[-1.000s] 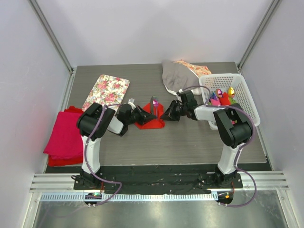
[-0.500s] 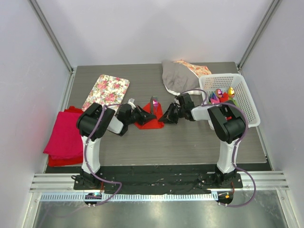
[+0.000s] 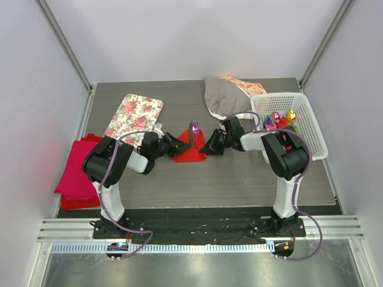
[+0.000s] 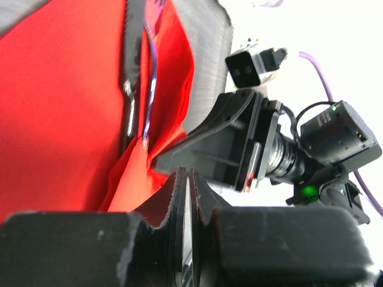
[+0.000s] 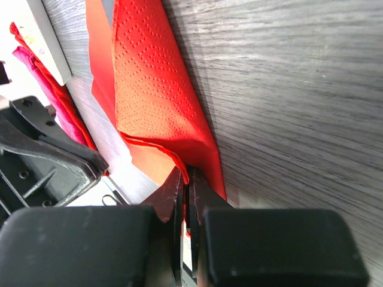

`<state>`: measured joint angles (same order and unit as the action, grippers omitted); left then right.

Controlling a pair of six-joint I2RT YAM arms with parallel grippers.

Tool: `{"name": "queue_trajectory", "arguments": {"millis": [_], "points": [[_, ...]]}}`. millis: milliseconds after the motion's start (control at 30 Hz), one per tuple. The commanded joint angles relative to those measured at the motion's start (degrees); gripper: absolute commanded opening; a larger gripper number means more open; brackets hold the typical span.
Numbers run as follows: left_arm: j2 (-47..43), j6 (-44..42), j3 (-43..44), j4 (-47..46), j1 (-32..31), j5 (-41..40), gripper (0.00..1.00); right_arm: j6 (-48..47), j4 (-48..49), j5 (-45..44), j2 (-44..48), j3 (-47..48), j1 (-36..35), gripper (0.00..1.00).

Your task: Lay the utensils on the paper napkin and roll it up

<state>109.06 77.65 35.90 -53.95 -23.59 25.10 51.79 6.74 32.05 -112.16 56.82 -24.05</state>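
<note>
Seen from above, the paper napkin (image 3: 190, 153) lies on the counter (image 3: 239, 179), the left gripper (image 3: 178, 145) at its left edge and the right gripper (image 3: 210, 145) at its right. Left wrist: jaws pressed shut beside the napkin, utensils (image 4: 133, 89) in its fold. Right wrist: jaws clamp the napkin's corner.

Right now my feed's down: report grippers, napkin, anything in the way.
Right gripper shut on napkin corner. Left gripper shut at napkin edge, hold unclear. Utensil on napkin, not rolled. Basket clear of it.
</note>
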Motion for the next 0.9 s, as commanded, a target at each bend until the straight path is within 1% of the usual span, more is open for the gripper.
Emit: {"name": "queue_trajectory", "arguments": {"millis": [0,133,167,233,267,333,633,867], "points": [[-5.16,-1.35,-3.11,1.12,0.74,-0.05,0.08,-1.34,-1.65,-2.52,-0.6,1.45,-0.29,0.03],[-8.33,-3.64,-3.91,7.44,0.92,-0.14,0.01,-1.34,-1.91,-2.52,-0.17,1.28,-0.38,0.03],[-9.46,-4.16,-3.82,10.85,1.01,-0.75,0.0,-1.25,-1.91,-2.52,0.01,1.37,-0.29,0.03],[-10.44,-5.48,-3.82,13.6,0.92,-1.72,0.0,-1.43,-1.91,-2.7,0.1,1.19,-0.29,0.03],[-10.7,-5.84,-3.47,16.66,0.92,-2.42,0.0,-1.43,-1.91,-2.78,0.19,1.28,-0.38,0.03],[-10.27,-6.1,-2.59,18.96,1.09,-2.95,0.0,-1.34,-2.0,-2.87,0.27,1.19,-0.38,0.03],[-6.32,-7.07,1.1,24.59,1.01,-3.04,0.0,-1.52,-2.79,-2.43,1.59,1.81,-0.29,0.03],[-6.22,-8.12,2.24,27.67,0.92,-4.27,0.0,-0.99,-3.05,-1.73,3.17,2.68,-0.55,0.04]]}}
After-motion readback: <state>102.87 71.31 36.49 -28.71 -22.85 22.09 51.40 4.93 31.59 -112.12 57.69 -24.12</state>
